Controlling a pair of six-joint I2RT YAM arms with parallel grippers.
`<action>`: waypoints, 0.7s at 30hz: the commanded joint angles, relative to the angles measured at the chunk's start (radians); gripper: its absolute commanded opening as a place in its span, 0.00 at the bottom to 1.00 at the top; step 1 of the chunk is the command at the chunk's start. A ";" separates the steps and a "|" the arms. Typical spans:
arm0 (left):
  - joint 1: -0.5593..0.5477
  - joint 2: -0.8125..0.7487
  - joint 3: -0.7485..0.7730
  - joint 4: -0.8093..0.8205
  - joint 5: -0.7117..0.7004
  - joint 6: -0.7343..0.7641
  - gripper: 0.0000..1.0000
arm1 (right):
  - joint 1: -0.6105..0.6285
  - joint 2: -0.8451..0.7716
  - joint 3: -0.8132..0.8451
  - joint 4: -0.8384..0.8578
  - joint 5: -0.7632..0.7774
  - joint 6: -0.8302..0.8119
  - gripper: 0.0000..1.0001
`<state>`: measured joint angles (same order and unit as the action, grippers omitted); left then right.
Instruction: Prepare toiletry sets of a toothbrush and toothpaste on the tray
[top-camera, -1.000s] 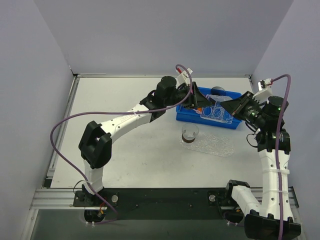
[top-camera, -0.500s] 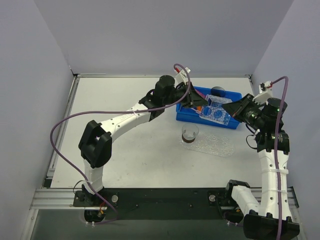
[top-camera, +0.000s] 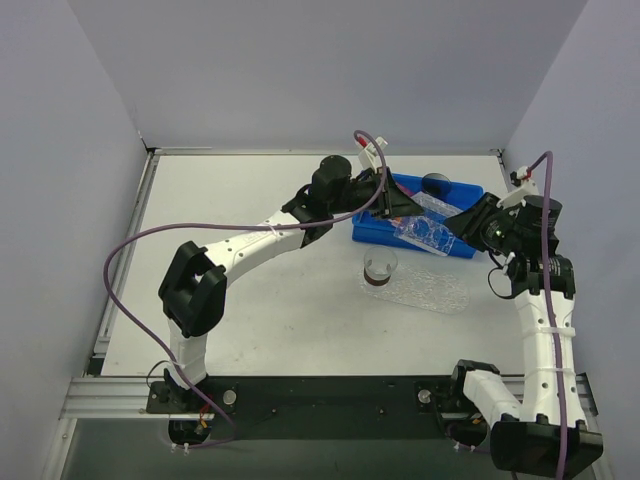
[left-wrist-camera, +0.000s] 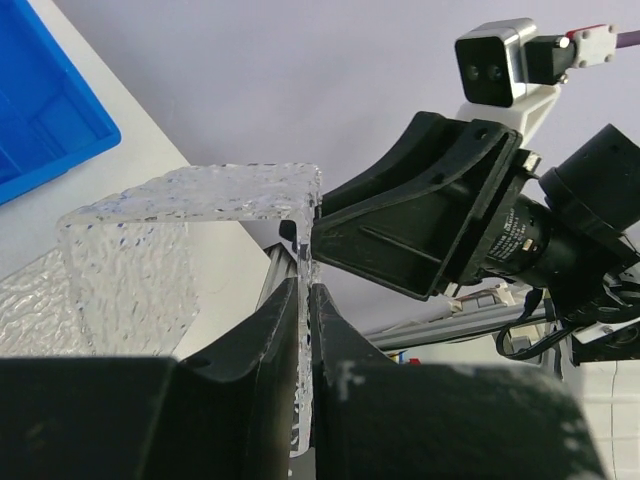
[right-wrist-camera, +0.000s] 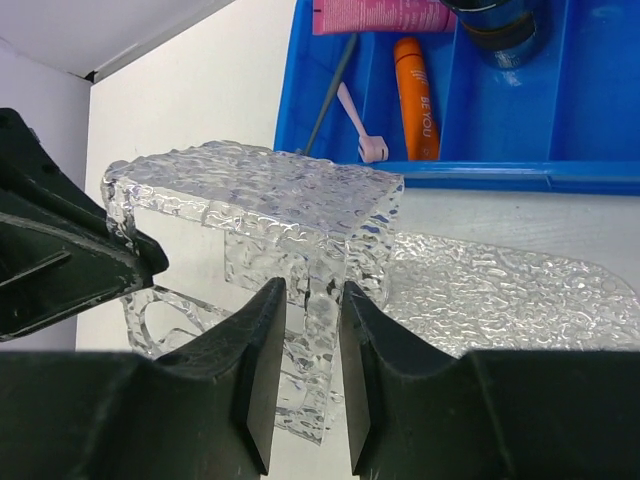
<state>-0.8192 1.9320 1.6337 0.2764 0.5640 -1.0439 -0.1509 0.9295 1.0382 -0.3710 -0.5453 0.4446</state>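
Clear stand (right-wrist-camera: 262, 182): bent sheet of transparent plastic, pebbled all over. It has a flat top panel and walls dropping from the edges, with round holes cut in one lower panel. It is held in the air over the near edge of the blue bin (right-wrist-camera: 450, 178).

Left claw (left-wrist-camera: 303, 296): both fingers pressed flat on one thin wall of the stand, pinching it, with no gap visible.

Right claw (right-wrist-camera: 305, 300): fingers opening around the opposite wall, and the pebbled sheet sits in the space between them. The stand hangs between my two claws.

Tray (right-wrist-camera: 500, 290): flat, clear, with the same bumpy texture and rounded corners. It lies on the white table (top-camera: 250, 310) just in front of the bin, under the raised stand. A small clear cup (top-camera: 380, 268) with a dark bottom stands at the tray's left end; I cannot tell whether it is on the tray or beside it.

Bin: glossy blue plastic, divided into compartments.
- Toothbrush (right-wrist-camera: 352, 118): thin, pale lilac-pink, head toward the near wall.
- Thin grey stick (right-wrist-camera: 328, 95): crosses beside the toothbrush; I cannot identify it.
- Orange tube (right-wrist-camera: 415, 100): soft, next to the brush, printed "BE YOU".
- Magenta tube (right-wrist-camera: 380, 15): at the far side, small white print too fine to read.
- Dark blue round container (right-wrist-camera: 500, 25): in the neighbouring compartment.
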 joint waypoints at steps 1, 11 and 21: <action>-0.006 -0.007 0.003 0.103 0.027 -0.008 0.00 | 0.022 0.012 0.026 0.017 -0.001 -0.035 0.25; -0.008 -0.004 0.005 0.121 0.034 -0.015 0.00 | 0.034 0.038 0.026 0.017 0.087 -0.050 0.35; -0.009 0.008 0.015 0.129 0.045 -0.022 0.00 | 0.074 0.063 0.036 0.018 0.199 -0.049 0.27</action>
<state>-0.8238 1.9354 1.6268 0.3042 0.5812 -1.0546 -0.0971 0.9798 1.0386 -0.3740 -0.4168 0.4137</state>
